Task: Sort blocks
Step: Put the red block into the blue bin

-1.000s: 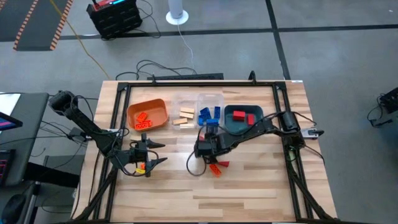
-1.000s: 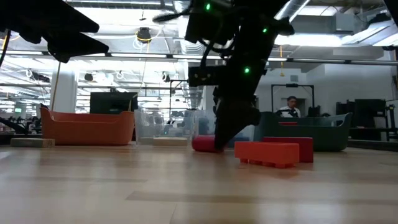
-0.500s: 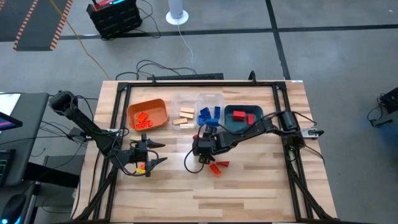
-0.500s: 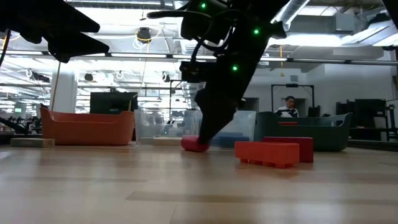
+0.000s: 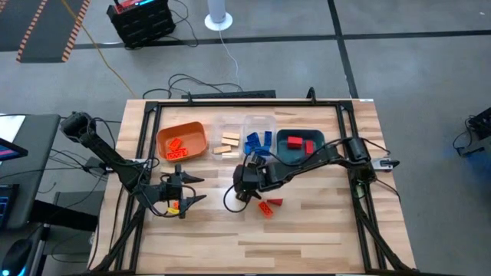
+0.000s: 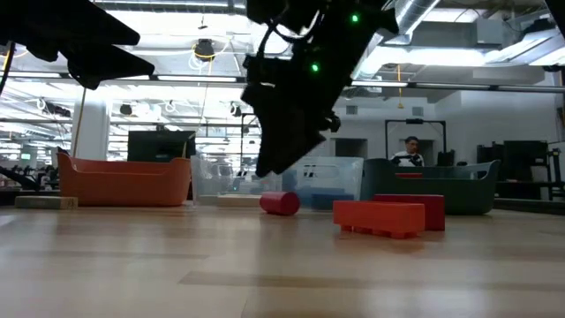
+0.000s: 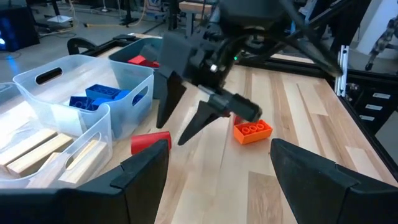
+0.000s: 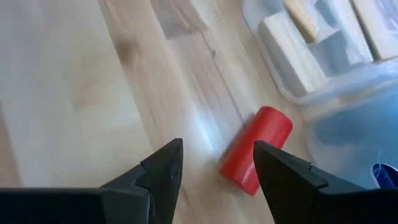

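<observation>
At mid-table, just in front of the clear trays [image 5: 245,135], the right claw [image 5: 239,192] has lifted. A second ago its tips were down at the table beside the red cylinder [image 6: 281,203]; half a second ago they were dragging it toward the left arm's side. Now the claw [image 6: 281,141] hangs above the piece, fingers spread apart and empty, and the cylinder lies on its side on the bare wood, touching nothing. The right wrist view shows the same: the two fingers [image 8: 163,171] parted, the cylinder [image 8: 256,149] beyond them near the clear tray's wall.

Judgement: the grasp slipped or was never closed; the piece rolled and was let go. It is not sorted.

Other blocks loose on the table: an orange brick [image 7: 252,130] and a red brick [image 6: 410,207] behind it, both near the cylinder on the right arm's side. Sorted so far: orange bricks in the orange tray [image 5: 201,132], tan and blue in the clear trays, red in the teal tray [image 5: 316,136].

Left claw [image 5: 192,192] waits at the table's left, fingers apart; an orange piece shows beneath it, but I cannot tell whether it is gripped.
</observation>
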You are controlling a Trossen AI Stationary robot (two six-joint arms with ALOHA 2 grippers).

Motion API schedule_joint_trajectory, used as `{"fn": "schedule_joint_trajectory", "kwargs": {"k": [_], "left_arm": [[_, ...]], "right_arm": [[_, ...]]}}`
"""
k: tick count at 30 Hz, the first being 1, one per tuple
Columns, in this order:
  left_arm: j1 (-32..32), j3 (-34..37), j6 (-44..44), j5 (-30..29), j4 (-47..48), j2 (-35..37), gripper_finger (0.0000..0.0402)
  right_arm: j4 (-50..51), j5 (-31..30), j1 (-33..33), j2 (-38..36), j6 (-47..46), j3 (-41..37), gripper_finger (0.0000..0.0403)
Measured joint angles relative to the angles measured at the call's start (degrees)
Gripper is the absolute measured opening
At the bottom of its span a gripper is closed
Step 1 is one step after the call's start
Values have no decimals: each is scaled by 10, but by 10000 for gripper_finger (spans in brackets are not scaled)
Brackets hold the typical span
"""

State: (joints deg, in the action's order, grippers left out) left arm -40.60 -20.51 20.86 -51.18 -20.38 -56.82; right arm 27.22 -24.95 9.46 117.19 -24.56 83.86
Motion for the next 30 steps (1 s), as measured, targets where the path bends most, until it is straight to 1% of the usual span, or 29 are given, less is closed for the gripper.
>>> {"fn": "schedule_joint_trajectory", "kwargs": {"k": [3,8,11,16,18,20,22,24,25,30], "left_arm": [[0,0,1,0,0,0,274],[0,0,8,2,0,0,274],[0,0,9,15,1,0,274],[0,0,9,16,3,0,274],[0,0,9,16,3,0,274],[0,0,6,16,4,0,274],[0,0,5,16,4,0,274],[0,0,5,16,4,0,274],[0,0,4,16,4,0,274],[0,0,4,16,5,0,274]], "right_arm": [[-5,-7,-7,4,-31,3,230],[-11,-22,-21,56,-98,3,230],[-17,-41,-16,75,-132,3,230],[-24,-50,-12,84,-131,5,229],[-23,-52,-12,82,-129,4,223],[-22,-49,-12,80,-125,4,209],[-22,-46,-12,80,-118,4,187],[-20,-30,-12,77,-106,4,158],[-19,-19,-13,76,-101,4,153],[-2,23,-14,65,-79,3,153]]}}
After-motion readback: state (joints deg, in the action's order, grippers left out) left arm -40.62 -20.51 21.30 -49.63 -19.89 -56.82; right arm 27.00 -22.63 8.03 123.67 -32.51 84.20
